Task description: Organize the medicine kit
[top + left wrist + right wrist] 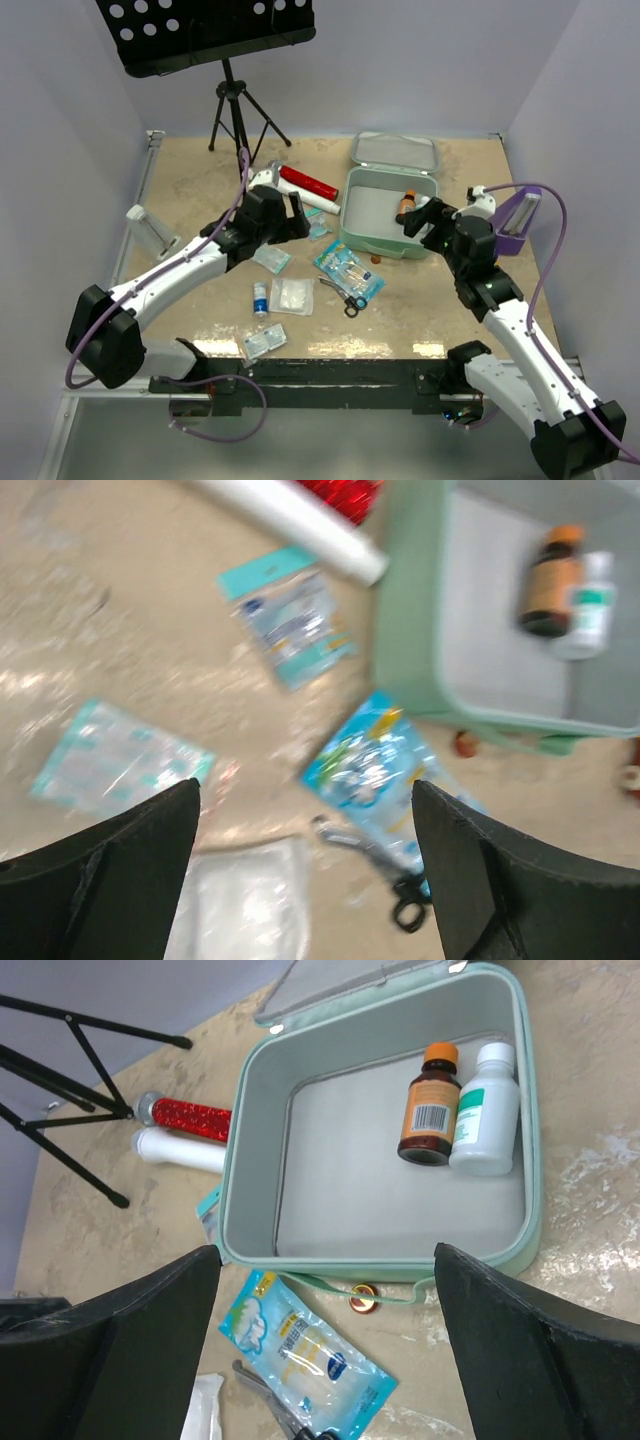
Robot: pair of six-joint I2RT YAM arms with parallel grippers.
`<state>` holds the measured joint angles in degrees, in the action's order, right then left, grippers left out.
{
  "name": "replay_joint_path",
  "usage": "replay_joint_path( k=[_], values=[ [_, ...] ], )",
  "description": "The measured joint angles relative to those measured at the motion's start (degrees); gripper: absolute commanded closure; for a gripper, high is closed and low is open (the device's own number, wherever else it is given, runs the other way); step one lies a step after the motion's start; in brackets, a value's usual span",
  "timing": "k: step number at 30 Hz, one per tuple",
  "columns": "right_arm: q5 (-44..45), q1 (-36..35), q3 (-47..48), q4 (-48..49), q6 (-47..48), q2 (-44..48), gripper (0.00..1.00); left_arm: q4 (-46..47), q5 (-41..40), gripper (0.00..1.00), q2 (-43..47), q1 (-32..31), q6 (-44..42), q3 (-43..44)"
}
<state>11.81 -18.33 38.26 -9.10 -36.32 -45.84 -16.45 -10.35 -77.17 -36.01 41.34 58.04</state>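
Observation:
The mint-green medicine kit (pixel 372 238) lies open at the back centre, its lid (pixel 395 150) flat behind it. It holds a brown bottle (pixel 430 1105) and a white bottle (pixel 487 1110) side by side. A blue packet (pixel 348 270) and scissors (pixel 345 297) lie in front of the kit. My left gripper (pixel 298 213) is open and empty above the loose packets left of the kit. My right gripper (pixel 425 218) is open and empty over the kit's near right rim (pixel 380 1265). The kit also shows in the left wrist view (pixel 410 630).
A red tube (pixel 308 183) and a white tube (pixel 318 202) lie left of the kit. Clear packets (pixel 292 296), a small bottle (pixel 260 298) and a small red cap (pixel 376 258) lie on the table. A purple stand (pixel 515 222) is at the right, and a music stand tripod (pixel 235 110) at the back.

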Motion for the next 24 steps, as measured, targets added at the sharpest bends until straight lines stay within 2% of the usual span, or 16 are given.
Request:
replay_joint_path(
  k=[7, 10, 15, 21, 24],
  values=[
    [-2.6, 0.0, -2.2, 0.8, 0.3, -0.1, 0.08, -15.8, -6.3, 0.15, 8.0, 0.4, 2.2, -9.1],
    [-3.3, 0.0, -2.2, 1.2, 0.3, -0.4, 0.08, -19.5, -7.8, 0.16, 10.9, 0.9, 4.4, -11.1],
    [-4.0, 0.0, -2.2, 1.5, 0.3, -0.6, 0.08, -20.5, -7.6, 0.27, 13.1, 1.3, 7.3, -16.9],
    [-4.1, 0.0, -2.6, 2.0, 0.3, -0.6, 0.08, -18.3, -2.7, 0.34, 10.5, 1.4, 8.2, -22.7],
    [-4.3, 0.0, -2.8, 2.0, 0.3, -0.6, 0.08, -16.5, -0.8, 0.42, 9.3, 1.4, 8.2, -23.3]
  ],
)
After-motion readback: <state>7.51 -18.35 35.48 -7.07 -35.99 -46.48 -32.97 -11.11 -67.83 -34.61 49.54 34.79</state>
